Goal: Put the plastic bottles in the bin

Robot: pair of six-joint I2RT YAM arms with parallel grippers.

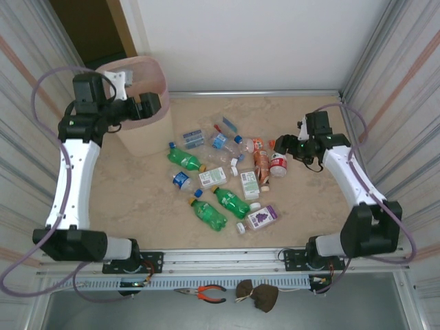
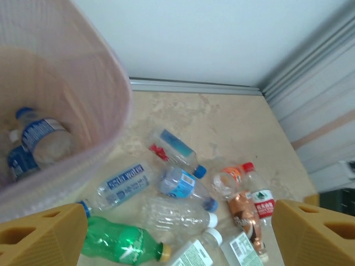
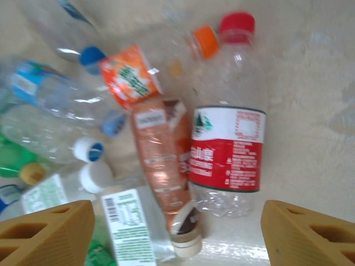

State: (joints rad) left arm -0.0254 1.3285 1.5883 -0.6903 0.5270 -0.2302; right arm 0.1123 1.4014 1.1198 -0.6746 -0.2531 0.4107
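Left fingers (image 2: 41, 235) were wide apart, nothing between them; their tips were cut off by the bottom edge of the left wrist view. We had the left gripper (image 1: 148, 104) hanging at the right rim of the bin (image 1: 141, 134). Bin's near wall and most of its floor ran out of frame. Inside the pink liner (image 2: 119, 88) we made out two blue-labelled water bottles (image 2: 41, 136) lying down; anything deeper we couldn't tell. Remaining plastic bottles (image 1: 213, 179) lay in a loose heap on the table (image 1: 309, 206), right of the bin, between the arms. Clear crushed ones mid-heap were hard to separate. Right fingers (image 3: 47, 233) were also apart. Right gripper (image 1: 283, 144) hung well above the heap's right edge, a red-labelled bottle (image 3: 227, 149) lying on the table between the tips, untouched as far as we could see; that view was blurry.
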